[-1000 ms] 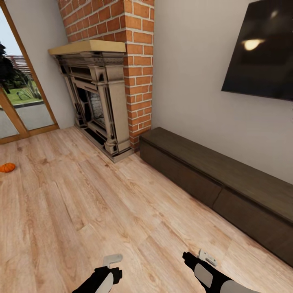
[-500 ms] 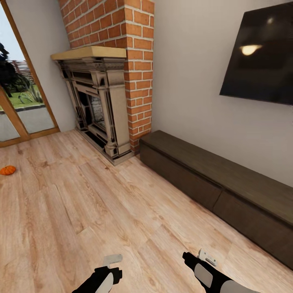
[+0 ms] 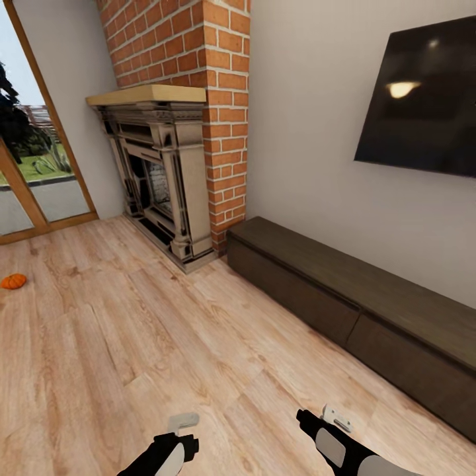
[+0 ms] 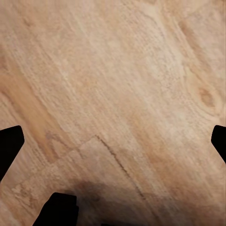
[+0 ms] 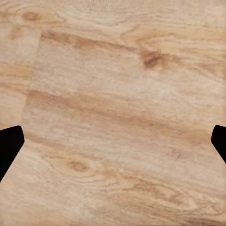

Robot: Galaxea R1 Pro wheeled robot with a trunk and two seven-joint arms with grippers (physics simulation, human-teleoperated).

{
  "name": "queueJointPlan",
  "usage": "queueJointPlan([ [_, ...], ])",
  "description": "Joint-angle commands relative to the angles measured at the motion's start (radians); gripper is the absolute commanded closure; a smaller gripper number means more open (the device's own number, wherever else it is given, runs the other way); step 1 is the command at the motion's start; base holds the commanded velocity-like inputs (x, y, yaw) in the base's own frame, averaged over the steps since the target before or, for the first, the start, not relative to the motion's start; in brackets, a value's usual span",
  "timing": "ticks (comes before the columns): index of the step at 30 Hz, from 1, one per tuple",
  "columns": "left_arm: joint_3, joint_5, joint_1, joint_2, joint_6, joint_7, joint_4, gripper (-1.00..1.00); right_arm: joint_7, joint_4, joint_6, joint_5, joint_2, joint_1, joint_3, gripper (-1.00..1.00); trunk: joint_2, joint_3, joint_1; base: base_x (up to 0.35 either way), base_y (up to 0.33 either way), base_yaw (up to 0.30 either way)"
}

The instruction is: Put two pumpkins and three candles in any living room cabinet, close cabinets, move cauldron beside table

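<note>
Pumpkin (image 3: 13,281) sits on the wood floor (image 3: 132,344) at the far left of the head view, near the glass door (image 3: 33,165), well apart from both arms. Cabinet (image 3: 344,304) runs along the wall under the TV (image 3: 423,106), right of the brick fireplace (image 3: 165,172), all drawer fronts shut.

Left gripper (image 4: 113,141) and right gripper (image 5: 113,141): fingertips spread wide at the wrist view edges, nothing between them but floorboards. Both empty.

Handling guess: pumpkin is small, light, rigid, ribbed and round, so it may roll. Pinch across the widest part with pads seated in the ribs, not the stem.
</note>
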Motion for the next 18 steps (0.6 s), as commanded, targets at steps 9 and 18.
queueJointPlan([
  [9, -0.006, 0.010, -0.001, 0.001, 0.002, 0.010, -0.002, -1.00, -0.006, -0.001, -0.004, -0.011, 0.000, 0.000, 0.009, -1.00, 0.000, 0.014, 0.000, 0.000, 0.000, 0.000],
  [18, -0.006, 0.010, -0.001, 0.002, 0.002, 0.009, -0.002, -1.00, -0.006, -0.001, -0.004, -0.011, 0.000, 0.000, 0.009, -1.00, 0.000, 0.029, 0.000, 0.000, 0.000, 0.000],
])
